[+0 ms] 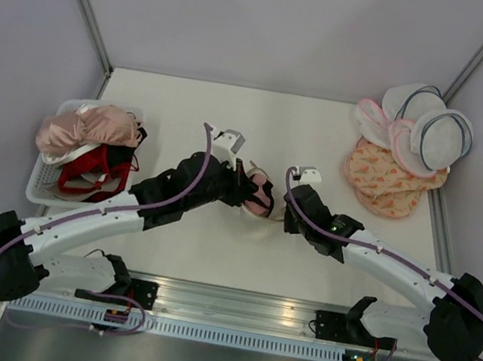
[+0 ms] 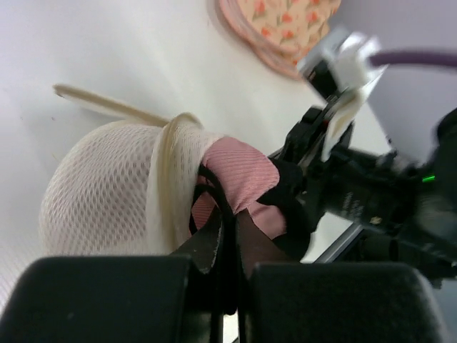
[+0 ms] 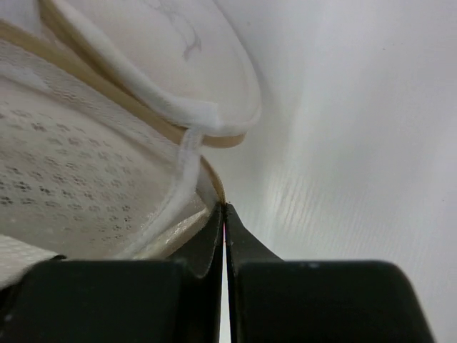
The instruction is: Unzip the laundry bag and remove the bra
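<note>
Left claw [image 2: 227, 243] fills the bottom of its own wrist view, black fingers [image 2: 207, 246] drawn together on the dark trim and strap of the bra [image 2: 239, 168]. The bra is dusty pink and padded, and bulges out of the open mouth of the laundry bag [image 2: 107, 193]. The bag is a cream mesh dome lying on the white desk [image 1: 340, 146] about mid-way between the two arms, and part of its beige edging trails loose behind it. Right claw [image 3: 225, 214] is closed to a slit on the bag's beige rim, on the side away from the left claw; the mesh wall and white piping rise just beside its fingers. From above, bag and bra read as one small pale-and-pink lump between the claws.

Off to the sides are a white basket [image 1: 41, 189] heaped with other bras at the left edge and a pile of other bags [image 1: 402, 161] at the far right corner, both well apart from the work.

Handling, as judged: the bra is light and soft, with a springy cup that should squash through the opening. Thin straps are likely to catch on the zip or mesh. A grip on the cup edge or trim looks surer than one on a strap alone. The bag is floppy and near weightless, so it would ride along with any pull unless it is pinned. The stiffer taped rim, where the right claw grips, looks like the place to anchor it. How much of the bra sits inside cannot be told.
</note>
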{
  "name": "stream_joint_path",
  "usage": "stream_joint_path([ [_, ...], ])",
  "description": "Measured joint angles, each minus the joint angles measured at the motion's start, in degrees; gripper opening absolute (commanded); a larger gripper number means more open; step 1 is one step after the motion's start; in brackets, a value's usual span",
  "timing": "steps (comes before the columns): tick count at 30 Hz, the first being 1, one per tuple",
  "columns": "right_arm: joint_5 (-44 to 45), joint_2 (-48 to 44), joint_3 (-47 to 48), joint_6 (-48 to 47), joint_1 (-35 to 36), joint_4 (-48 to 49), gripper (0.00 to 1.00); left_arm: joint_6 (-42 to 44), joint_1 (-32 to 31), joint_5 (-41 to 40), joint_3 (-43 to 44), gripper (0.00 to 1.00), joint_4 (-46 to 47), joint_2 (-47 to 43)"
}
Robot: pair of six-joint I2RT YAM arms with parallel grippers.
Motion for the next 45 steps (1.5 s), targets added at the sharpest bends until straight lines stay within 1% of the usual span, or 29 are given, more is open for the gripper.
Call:
stream_joint_path([
  [4, 2.08, 2.99, -1.01, 1.53, -0.90, 0.39, 0.00, -1.70, 3.39, -0.59, -0.09, 0.02, 2.23, -4.35],
  [7, 2.86, 4.70, -1.66, 2.69, -1.66, 1.66, 0.00, -3.04, 7.45, -0.59, -0.70, 0.02, 4.15, -7.82],
  [10, 3.74, 6.67, -2.12, 3.45, -2.69, 1.68, 0.01, -4.63, 15.58, 0.26, -0.50, 0.02, 6.21, -9.53],
  [12, 4.35, 7.69, -2.14, 3.63, -3.04, 1.49, 0.01, -6.10, 23.02, 2.12, 0.24, 0.02, 7.15, -9.05],
  [16, 5.14, 9.18, -2.16, 3.63, -3.67, 0.83, 0.00, -8.59, 34.88, 3.34, 2.16, 0.02, 9.09, -8.48],
  [20, 5.40, 9.44, -2.16, 3.63, -4.22, 0.20, 0.00, -8.37, 39.52, 2.10, 8.96, 0.02, 8.52, -6.73],
  [26, 4.68, 9.44, -2.16, 3.41, -4.50, 0.09, 0.00, -1.55, 46.64, -5.38, 22.01, 0.02, 6.97, -1.25],
  [30, 3.67, 9.40, -2.16, 2.93, -4.52, 0.07, 0.00, 0.55, 57.22, -6.73, 26.40, 0.02, 5.92, 3.78],
  [32, 3.04, 9.20, -2.16, 2.64, -4.52, 0.04, 0.00, 0.57, 61.94, -8.28, 26.03, 0.02, 5.18, 5.95],
  [34, 2.32, 8.85, -2.16, 2.38, -4.52, 0.02, 0.00, 0.66, 64.02, -9.88, 24.15, 0.02, 4.68, 6.88],
  [41, 0.24, 8.13, -2.16, 1.05, -4.52, 0.09, 0.00, 1.70, 65.33, -17.29, 11.63, 0.02, 5.22, 6.73],
  [45, -1.01, 7.87, -2.29, 0.76, -4.52, 0.13, 0.00, 1.40, 68.57, -19.93, 5.53, 0.02, 5.99, 6.97],
])
